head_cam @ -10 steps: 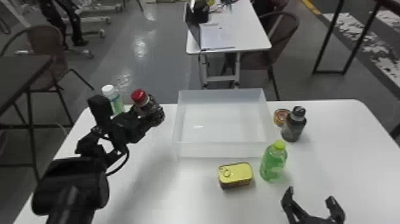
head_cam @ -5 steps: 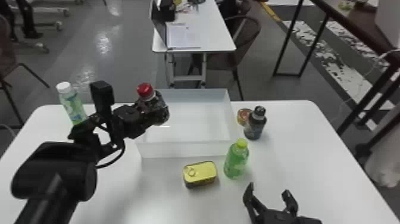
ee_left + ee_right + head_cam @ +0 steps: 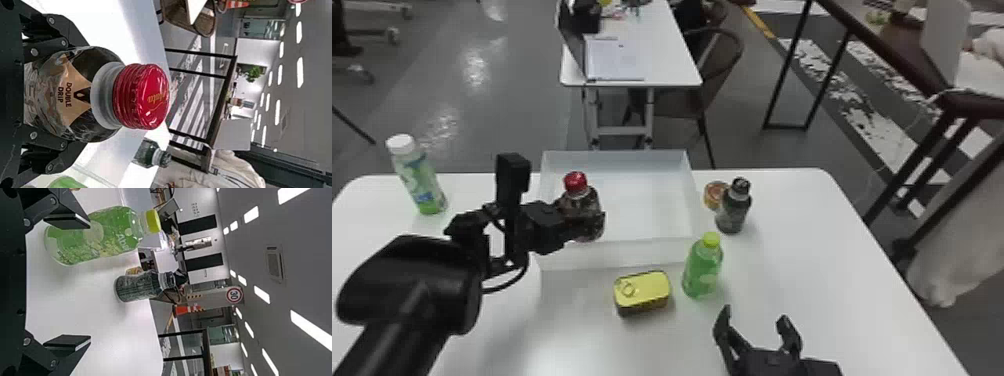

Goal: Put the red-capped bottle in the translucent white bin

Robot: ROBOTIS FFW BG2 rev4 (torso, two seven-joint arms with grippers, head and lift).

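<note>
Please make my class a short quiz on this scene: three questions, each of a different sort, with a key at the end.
1. True or false: the left gripper holds the red-capped bottle.
2. Multiple choice: what colour is the cap of the green bottle that stands next to the tin?
a) white
b) yellow-green
c) black
3. Fill in the missing word: in the head view, the dark bottle stands to the ____ of the white bin.

Key: 1 true; 2 b; 3 right
</note>
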